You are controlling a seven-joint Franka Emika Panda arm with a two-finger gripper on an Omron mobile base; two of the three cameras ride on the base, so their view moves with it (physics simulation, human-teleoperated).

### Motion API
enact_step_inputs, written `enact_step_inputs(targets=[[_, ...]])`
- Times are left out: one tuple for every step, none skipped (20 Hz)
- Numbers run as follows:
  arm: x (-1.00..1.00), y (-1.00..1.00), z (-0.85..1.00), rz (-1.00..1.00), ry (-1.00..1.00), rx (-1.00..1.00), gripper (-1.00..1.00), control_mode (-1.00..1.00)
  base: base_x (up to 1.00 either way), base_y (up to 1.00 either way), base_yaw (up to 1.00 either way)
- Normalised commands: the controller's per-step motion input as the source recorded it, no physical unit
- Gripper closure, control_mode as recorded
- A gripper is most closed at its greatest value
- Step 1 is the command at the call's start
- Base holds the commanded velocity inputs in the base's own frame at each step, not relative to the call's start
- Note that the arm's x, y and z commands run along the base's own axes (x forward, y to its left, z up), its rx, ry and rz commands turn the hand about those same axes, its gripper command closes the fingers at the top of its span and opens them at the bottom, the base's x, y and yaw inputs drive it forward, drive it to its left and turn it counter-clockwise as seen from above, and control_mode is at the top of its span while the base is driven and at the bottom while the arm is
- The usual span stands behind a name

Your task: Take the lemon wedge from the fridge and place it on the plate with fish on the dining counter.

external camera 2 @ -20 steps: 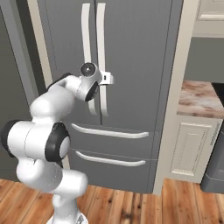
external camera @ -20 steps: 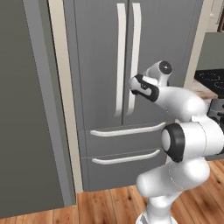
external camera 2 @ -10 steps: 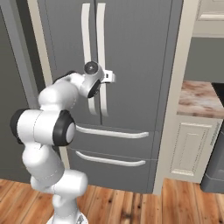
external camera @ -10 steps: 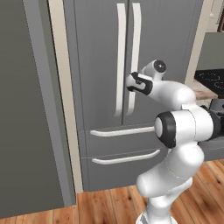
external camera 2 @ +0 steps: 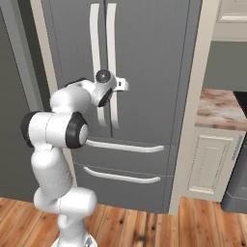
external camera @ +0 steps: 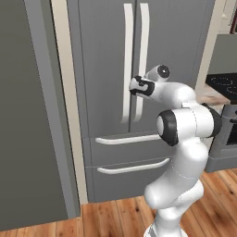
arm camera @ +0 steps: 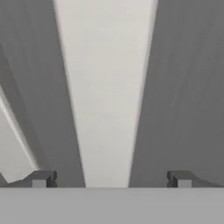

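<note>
The tall dark grey fridge (external camera: 102, 55) (external camera 2: 154, 58) stands in front of me with both doors and both drawers closed. My gripper (external camera: 134, 86) (external camera 2: 123, 84) is at mid height of the right door's long white handle (external camera: 142, 51) (external camera 2: 112, 43). In the hand view the gripper (arm camera: 111, 179) is open, and that handle (arm camera: 105, 87) runs up between its two dark fingertips (arm camera: 41, 178), close in front. The left door's handle (arm camera: 13, 144) shows at the lower left. The lemon wedge is hidden behind the closed doors. The plate with fish and the dining counter are out of view.
A dark grey panel (external camera: 28, 115) flanks the fridge on the left. To the right a short stone-topped counter (external camera 2: 219, 108) sits on a cream cabinet (external camera 2: 210, 161), with a dark stove (external camera: 224, 83) beyond. Two drawer handles (external camera: 127, 139) curve below the doors. Wooden floor lies underneath.
The arm has stretched forward and the open gripper has closed in on the right door's handle. The fridge stays closed and the base has not moved.
</note>
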Motion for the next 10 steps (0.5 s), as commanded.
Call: enact_step_inputs(targets=[[0.45, 0.0, -0.21, 0.0, -0.03, 0.02, -1.0, -1.0, 0.0, 0.0, 0.0], [0.46, 0.0, -0.22, 0.0, -0.03, 0.02, -1.0, -1.0, 0.0, 0.0, 0.0], [0.49, 0.0, -0.24, 0.0, -0.03, 0.03, -1.0, -1.0, 0.0, 0.0, 0.0], [0.5, 0.0, -0.26, 0.0, -0.02, 0.03, -1.0, -1.0, 0.0, 0.0, 0.0], [0.55, 0.0, -0.27, 0.0, -0.01, 0.02, -1.0, -1.0, 0.0, 0.0, 0.0], [0.56, 0.0, -0.27, 0.0, -0.02, 0.02, -1.0, -1.0, 0.0, 0.0, 0.0], [0.56, 0.0, -0.25, 0.0, -0.02, 0.01, -1.0, -1.0, 0.0, 0.0, 0.0], [0.56, 0.0, -0.25, 0.0, -0.02, 0.0, -1.0, -1.0, 0.0, 0.0, 0.0], [0.58, 0.0, -0.24, 0.0, -0.01, 0.0, -1.0, -1.0, 0.0, 0.0, 0.0], [0.58, 0.0, -0.21, 0.0, -0.02, 0.0, -1.0, -1.0, 0.0, 0.0, 0.0]])
